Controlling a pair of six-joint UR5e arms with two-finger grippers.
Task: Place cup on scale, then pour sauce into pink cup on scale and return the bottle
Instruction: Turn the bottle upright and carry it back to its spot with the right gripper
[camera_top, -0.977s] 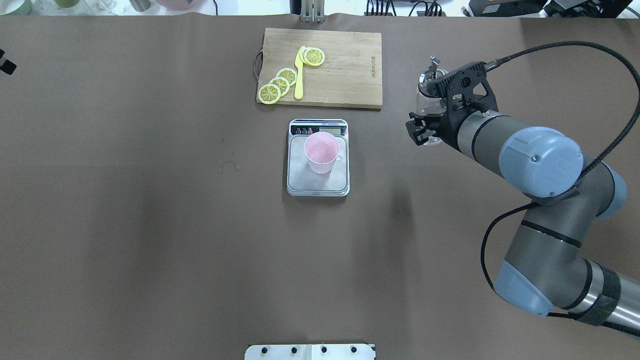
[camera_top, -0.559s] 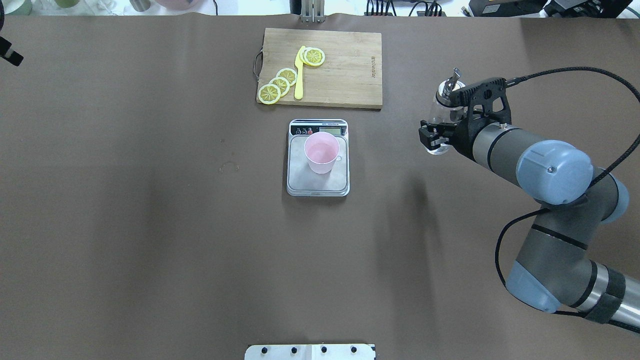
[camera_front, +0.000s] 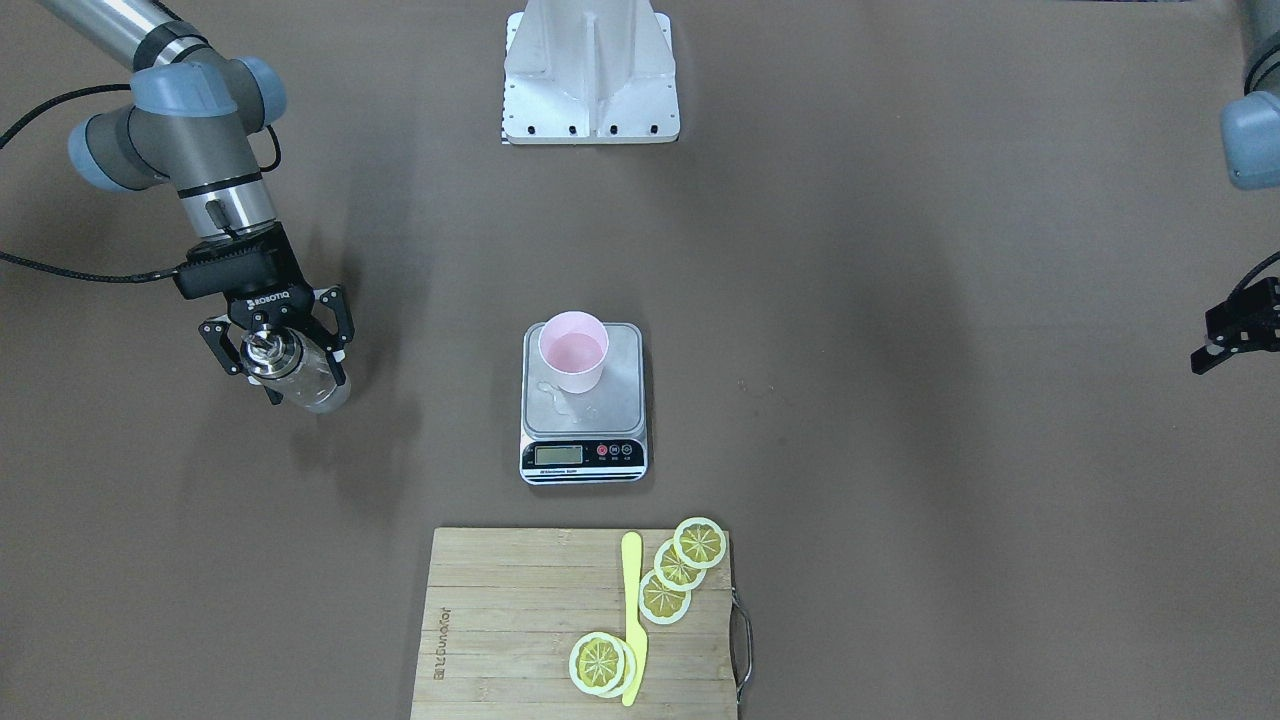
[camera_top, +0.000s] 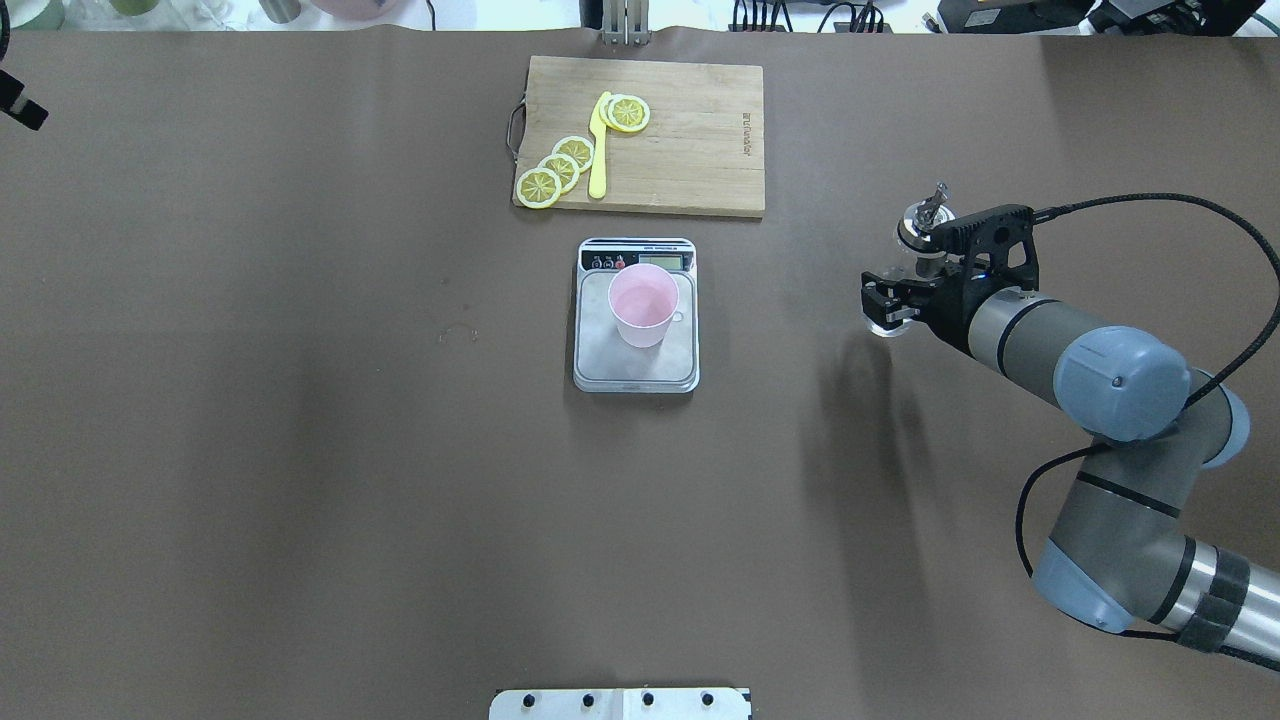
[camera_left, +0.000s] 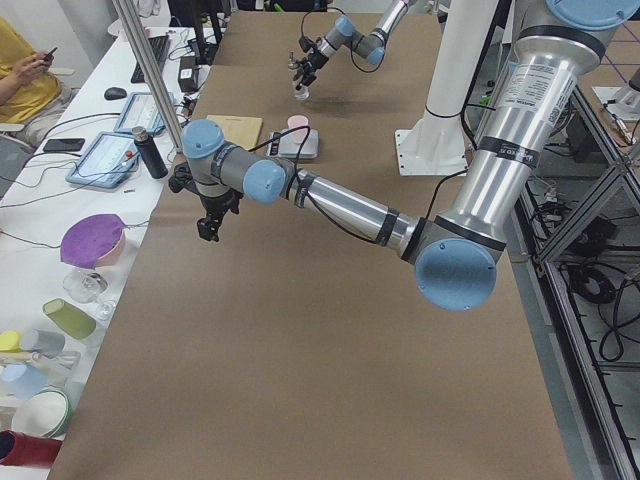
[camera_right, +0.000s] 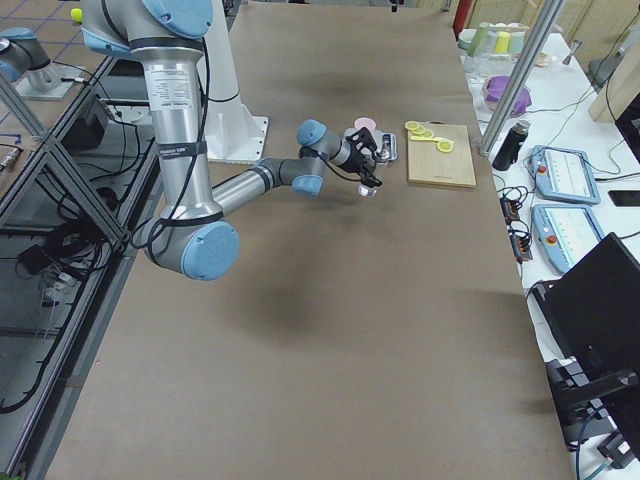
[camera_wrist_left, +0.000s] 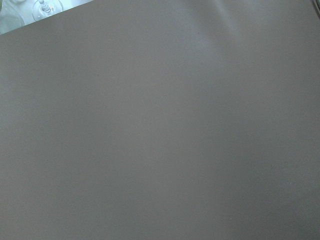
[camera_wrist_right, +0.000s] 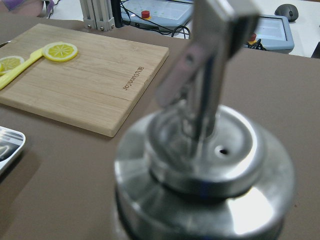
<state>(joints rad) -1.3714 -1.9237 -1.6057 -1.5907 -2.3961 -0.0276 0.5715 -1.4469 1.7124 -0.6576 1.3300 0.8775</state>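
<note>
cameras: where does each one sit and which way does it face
Front-facing: across the table, steeply down toward the robot's base; right gripper holds the bottle.
Overhead: behind the robot, forward and down; right arm enters right.
Exterior left: table's left end, looking along; left arm near.
Exterior right: opposite end; right arm near.
Left wrist: mostly bare table, no gripper.
Right wrist: bottle close up, cutting board behind.
Shared: front-facing and overhead both show cup on scale.
</note>
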